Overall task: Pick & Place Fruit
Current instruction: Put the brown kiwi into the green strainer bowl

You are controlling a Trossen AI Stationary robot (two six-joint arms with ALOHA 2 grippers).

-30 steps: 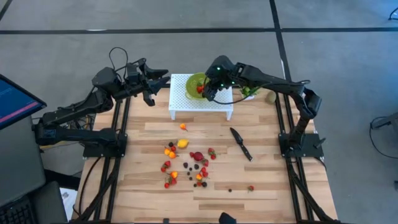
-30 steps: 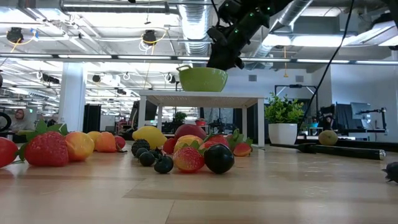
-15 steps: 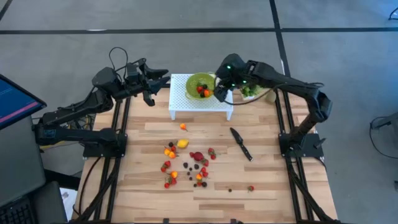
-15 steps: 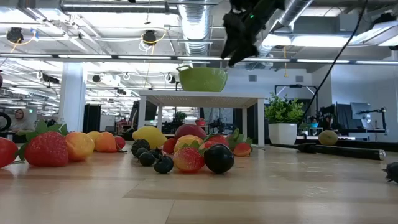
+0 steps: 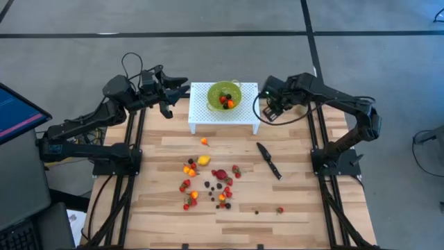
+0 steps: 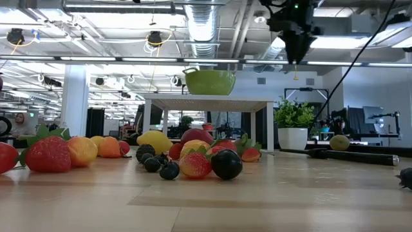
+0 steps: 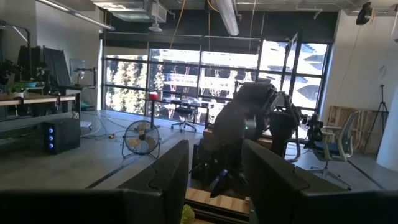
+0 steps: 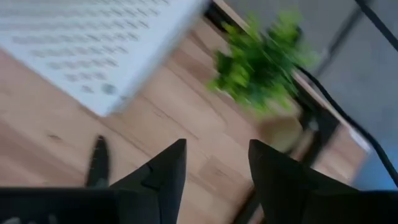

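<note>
Start at about eleven o'clock on the table: your left gripper (image 5: pixel 168 97) hangs parked off the left end of the white stand (image 5: pixel 208 111), out of the way. In its wrist view the fingers (image 7: pixel 171 177) stand apart with nothing between them, so it is released and idle.

Moving toward the centre, the white stand sits at about twelve o'clock and carries the green bowl (image 5: pixel 224 94). A few pieces of fruit (image 5: pixel 225 101), red, orange and dark, already lie inside it. The bowl is raised on the stand, so each piece has to be lifted up and over its rim.

Below that, from the centre toward six o'clock, most of the scattered fruit (image 5: pixel 208 182) waits on the wooden table (image 5: pixel 298 201), spread loosely with one orange piece (image 5: pixel 204 142) closer to the stand. I judge the task well short of finished.

At about four o'clock from the bowl lies the black knife (image 5: pixel 268 160), which you leave alone.

Farthest right, at one to two o'clock, your right gripper (image 5: pixel 272 110) hangs above the table just off the stand's right end. Its fingers (image 8: pixel 168 168) are parted and empty, with the potted plant (image 8: pixel 264 65) ahead of them. It looks free to go down for another piece.
</note>
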